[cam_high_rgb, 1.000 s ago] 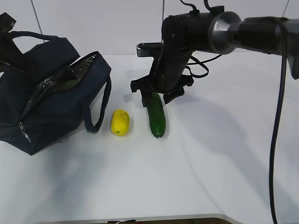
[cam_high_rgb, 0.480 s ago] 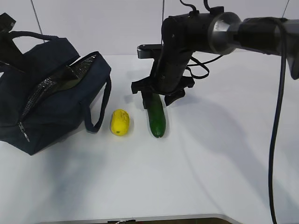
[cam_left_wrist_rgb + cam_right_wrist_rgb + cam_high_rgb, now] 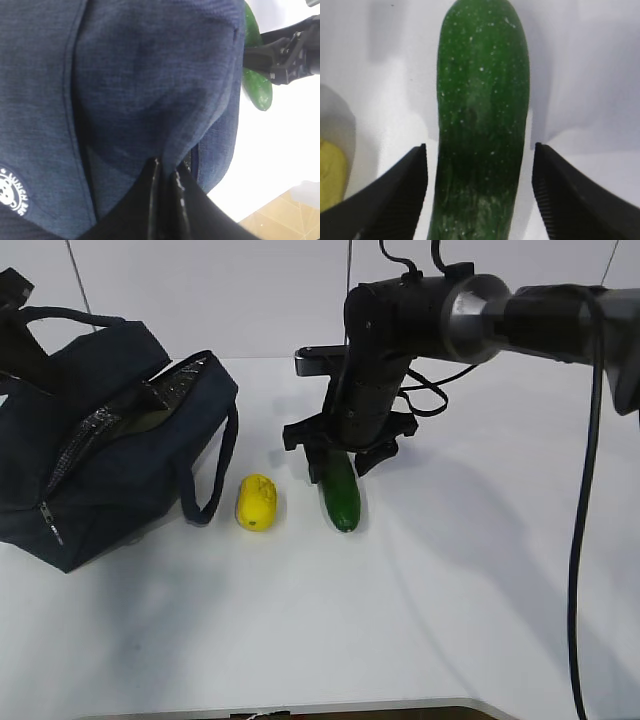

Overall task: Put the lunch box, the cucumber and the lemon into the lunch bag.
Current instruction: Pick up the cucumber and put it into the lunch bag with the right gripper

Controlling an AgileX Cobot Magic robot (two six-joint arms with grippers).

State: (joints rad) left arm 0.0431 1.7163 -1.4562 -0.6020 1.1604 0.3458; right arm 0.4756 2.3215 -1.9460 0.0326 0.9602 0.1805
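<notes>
The dark green cucumber (image 3: 342, 502) lies on the white table, its far end between the fingers of my right gripper (image 3: 340, 455). In the right wrist view the cucumber (image 3: 482, 100) runs between the two black pads of the right gripper (image 3: 480, 150), with a gap of table on each side; it is open. The yellow lemon (image 3: 256, 501) lies just left of the cucumber. The navy lunch bag (image 3: 110, 470) stands at the left with its top unzipped. My left gripper (image 3: 167, 167) is shut on a fold of the bag's fabric (image 3: 125, 90). The lunch box is hidden.
A strap handle (image 3: 205, 490) of the bag hangs down close to the lemon. The right arm's black cable (image 3: 585, 540) hangs along the right side. The table's front edge (image 3: 300, 708) runs along the bottom of the exterior view.
My right gripper has come down lower over the cucumber's far end, its fingers still apart. The left gripper, the bag and the lemon have not moved.
</notes>
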